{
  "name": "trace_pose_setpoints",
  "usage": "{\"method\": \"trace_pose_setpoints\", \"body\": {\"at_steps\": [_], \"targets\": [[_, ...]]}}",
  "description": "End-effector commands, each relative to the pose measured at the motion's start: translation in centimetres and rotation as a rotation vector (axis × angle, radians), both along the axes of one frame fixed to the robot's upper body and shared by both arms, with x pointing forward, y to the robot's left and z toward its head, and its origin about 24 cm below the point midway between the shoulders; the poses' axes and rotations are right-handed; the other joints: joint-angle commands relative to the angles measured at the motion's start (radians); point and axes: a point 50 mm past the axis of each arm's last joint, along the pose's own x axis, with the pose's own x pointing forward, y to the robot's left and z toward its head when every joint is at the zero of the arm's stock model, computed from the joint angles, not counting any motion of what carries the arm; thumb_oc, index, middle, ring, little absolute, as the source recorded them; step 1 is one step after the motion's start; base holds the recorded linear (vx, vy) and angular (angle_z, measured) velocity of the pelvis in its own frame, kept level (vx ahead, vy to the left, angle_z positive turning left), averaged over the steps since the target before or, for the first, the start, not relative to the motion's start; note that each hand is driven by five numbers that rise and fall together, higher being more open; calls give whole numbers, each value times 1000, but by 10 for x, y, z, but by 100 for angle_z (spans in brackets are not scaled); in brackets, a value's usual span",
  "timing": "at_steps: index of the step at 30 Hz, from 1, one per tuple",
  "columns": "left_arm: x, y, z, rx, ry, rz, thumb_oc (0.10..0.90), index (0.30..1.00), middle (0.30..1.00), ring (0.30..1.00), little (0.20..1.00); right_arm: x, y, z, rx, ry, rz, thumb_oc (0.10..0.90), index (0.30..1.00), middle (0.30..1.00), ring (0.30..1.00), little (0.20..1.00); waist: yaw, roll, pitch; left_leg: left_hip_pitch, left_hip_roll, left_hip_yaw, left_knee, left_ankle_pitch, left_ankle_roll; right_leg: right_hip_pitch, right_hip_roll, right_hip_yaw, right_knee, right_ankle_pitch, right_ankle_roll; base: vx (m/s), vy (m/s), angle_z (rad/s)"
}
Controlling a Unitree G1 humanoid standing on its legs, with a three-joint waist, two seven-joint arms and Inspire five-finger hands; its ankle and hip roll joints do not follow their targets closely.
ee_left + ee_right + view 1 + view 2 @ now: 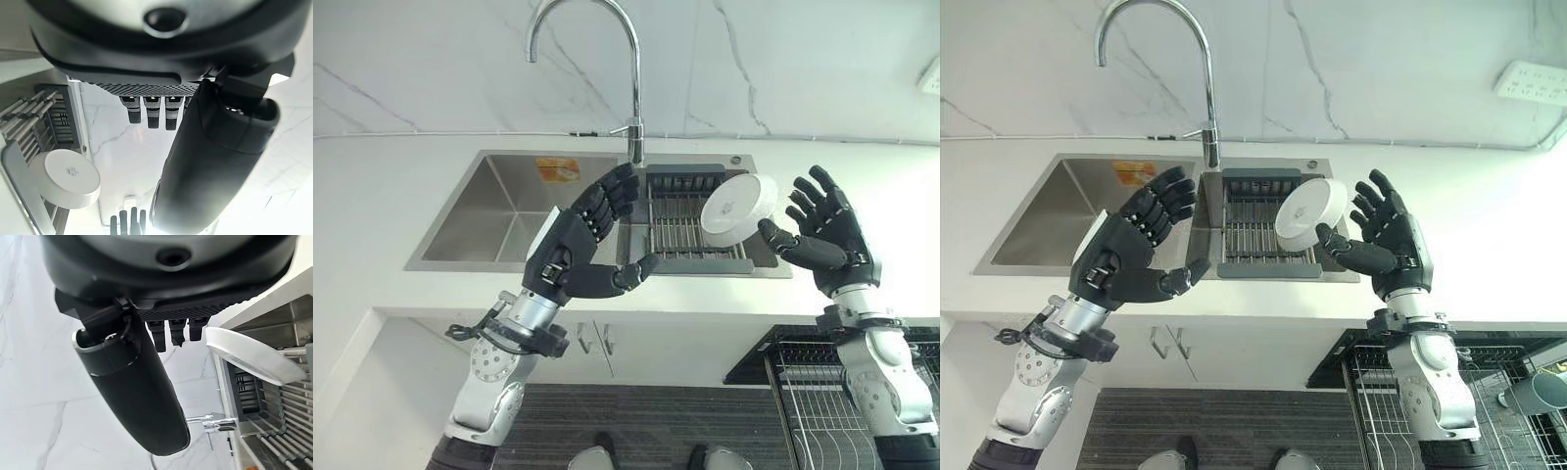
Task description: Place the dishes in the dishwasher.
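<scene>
- While I look down with my left eye, my open right hand [827, 235] is just beside the round white bowl [738, 204], tilted on the grey sink rack [680, 225].
- With my right eye, my left hand [1131, 250] hangs open.
- From my left wrist, the bowl leans on the rack.

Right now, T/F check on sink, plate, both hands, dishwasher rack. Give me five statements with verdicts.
1. The white plate leans tilted in the drying rack over the sink. True.
2. The right hand is curled round the plate. False: its fingers are spread, beside the plate.
3. The left hand holds a cup. False: it holds nothing, fingers relaxed.
4. The faucet stands behind the rack. True.
5. The dishwasher rack is at lower right, pulled out. True.
</scene>
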Motion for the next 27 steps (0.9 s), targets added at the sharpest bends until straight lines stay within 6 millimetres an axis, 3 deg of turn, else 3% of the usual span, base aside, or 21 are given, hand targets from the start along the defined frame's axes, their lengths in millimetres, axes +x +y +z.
{"method": "trace_pose_setpoints", "body": {"at_steps": [1, 16, 27], "targets": [[-5, -1, 47, -62, -267, -23, 800, 900, 900, 900, 900, 6, -11, 53, 69, -276, -73, 800, 900, 900, 900, 900, -9, 1, -23, 137, 36, -22, 56, -254, -17, 22, 6, 53, -120, 43, 118, 19, 39, 9], [-2, -1, 44, -56, -234, -21, 800, 900, 900, 900, 900, 16, -22, 29, 325, -153, -139, 800, 900, 900, 900, 900, 2, -14, -30, 151, 22, -26, 56, -260, -5, 40, 9, 63, -120, 42, 112, 3, 7, 0], [-1, -1, 40, -40, -211, -28, 800, 900, 900, 900, 900, 25, -14, 12, 537, -55, -5, 800, 900, 900, 900, 900, 12, -27, -34, 158, 25, -29, 56, -259, -10, 54, 14, 63, -120, 38, 114, 6, 0, 0]]}}
